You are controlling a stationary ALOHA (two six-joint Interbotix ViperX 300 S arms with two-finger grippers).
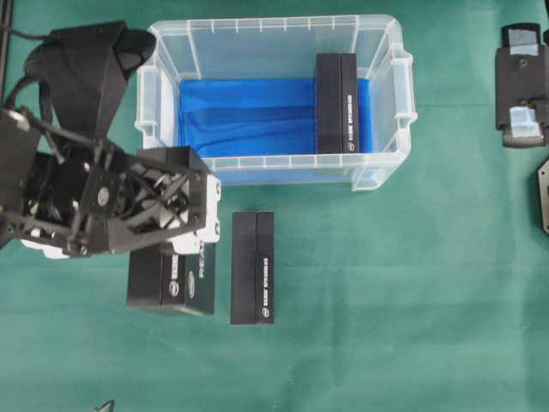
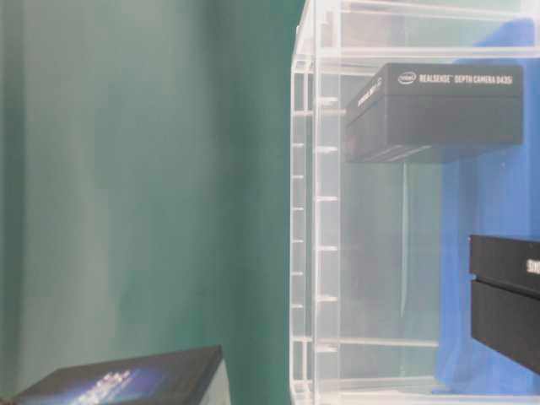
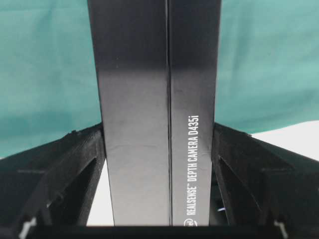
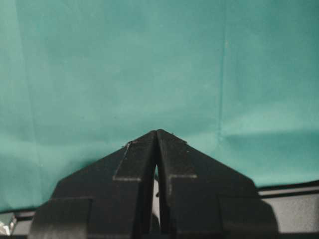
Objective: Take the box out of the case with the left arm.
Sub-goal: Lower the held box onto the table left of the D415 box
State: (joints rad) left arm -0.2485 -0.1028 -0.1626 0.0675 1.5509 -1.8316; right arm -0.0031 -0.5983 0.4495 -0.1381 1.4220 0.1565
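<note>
The case point(image 1: 273, 34) is a clear tub with a blue sheet on its bottom. One black box point(image 1: 336, 103) stands inside it at the right end. It also shows through the wall in the table-level view point(image 2: 434, 110). My left gripper point(image 3: 158, 127) is shut on a second black box point(image 3: 157, 99) labelled RealSense, with a finger against each long side. In the overhead view this gripper point(image 1: 184, 227) and its box point(image 1: 171, 279) are outside the case, in front of its left corner. My right gripper point(image 4: 157, 133) is shut and empty over green cloth.
A third black box point(image 1: 252, 266) lies on the green cloth just right of the held one. The right arm point(image 1: 521, 81) rests at the far right edge. The case's front wall point(image 1: 283, 167) is close behind the left gripper.
</note>
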